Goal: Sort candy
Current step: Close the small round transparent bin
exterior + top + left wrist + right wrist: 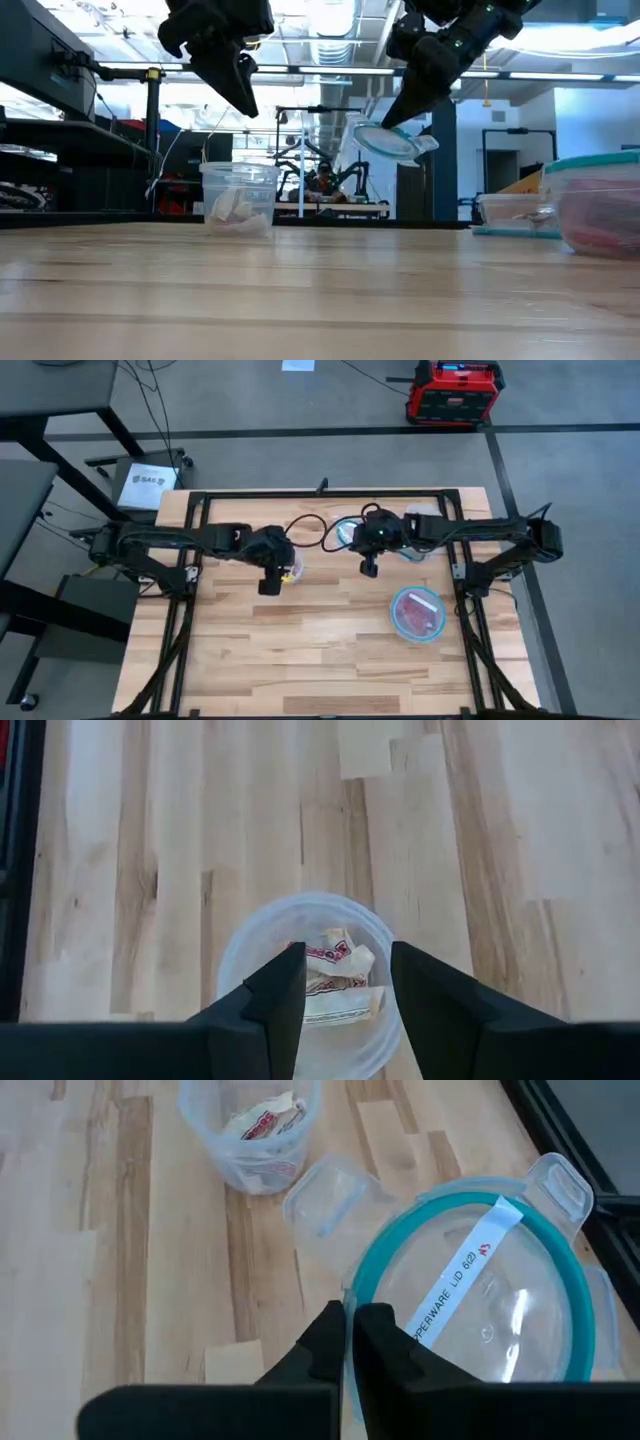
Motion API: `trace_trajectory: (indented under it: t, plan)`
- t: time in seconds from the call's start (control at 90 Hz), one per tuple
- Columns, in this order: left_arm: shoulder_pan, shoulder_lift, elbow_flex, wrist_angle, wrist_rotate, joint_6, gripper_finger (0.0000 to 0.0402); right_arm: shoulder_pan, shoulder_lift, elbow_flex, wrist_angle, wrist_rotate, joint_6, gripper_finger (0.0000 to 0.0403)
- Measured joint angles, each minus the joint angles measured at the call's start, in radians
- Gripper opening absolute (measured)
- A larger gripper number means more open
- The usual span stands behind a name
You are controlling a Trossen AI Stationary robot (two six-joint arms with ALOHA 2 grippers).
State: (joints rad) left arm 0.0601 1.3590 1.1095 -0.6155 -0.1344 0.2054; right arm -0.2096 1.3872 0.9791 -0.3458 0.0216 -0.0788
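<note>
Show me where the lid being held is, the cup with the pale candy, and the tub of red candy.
lid [480, 1295], right wrist view, clear centre.
cup [240, 945], left wrist view, rim.
tub [397, 603], high view, blue rim.

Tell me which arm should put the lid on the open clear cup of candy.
Right. Its hand already grips the round teal-rimmed clear lid, raised off the table. The left hand hovers open and empty above the cup.

Open cup [289, 572] beneath left fingers [275, 1010], bare wood around, lidded container [417, 613] right.

Two dark jointed arms, looping black cables, black-fingered claws
</note>
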Motion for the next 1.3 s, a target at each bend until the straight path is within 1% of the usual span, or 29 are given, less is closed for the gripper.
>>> trace_trajectory:
  t: [0.211, 0.433, 0.556, 0.644, 0.822, 0.967, 1.167, 1.222, 1.3]
  plan:
    - [0.009, 0.000, 0.000, 0.000, 0.000, 0.000, 0.0132, 0.000, 0.000, 0.000, 0.000, 0.000, 0.007, 0.0000]
    - [0.072, 0.000, 0.000, 0.016, 0.002, 0.003, 0.0132, 0.000, 0.000, 0.000, 0.002, 0.000, 0.011, 0.0000]
    - [0.101, 0.000, 0.000, 0.047, 0.054, 0.015, 0.0132, 0.017, 0.000, 0.000, 0.020, 0.002, 0.019, 0.0000]
    - [0.112, 0.000, 0.000, 0.056, 0.059, 0.028, 0.0132, 0.036, 0.000, 0.000, 0.032, -0.015, 0.023, 0.0000]
    - [0.121, 0.000, 0.000, 0.067, 0.059, 0.079, 0.0132, 0.062, -0.004, 0.000, 0.082, -0.123, 0.049, 0.0000]
    - [0.120, 0.000, 0.000, 0.119, 0.060, 0.158, 0.0132, 0.072, -0.023, 0.000, 0.148, -0.281, 0.078, 0.0000]
    - [0.115, 0.000, 0.000, 0.202, 0.060, 0.262, 0.0132, 0.072, -0.055, 0.000, 0.284, -0.554, 0.122, 0.0000]
    - [0.108, 0.000, 0.000, 0.228, 0.061, 0.281, 0.0132, 0.072, -0.062, 0.000, 0.320, -0.599, 0.132, 0.0000]
    - [0.096, 0.000, 0.000, 0.262, 0.082, 0.304, 0.0132, 0.072, -0.070, 0.000, 0.355, -0.630, 0.135, 0.0000]
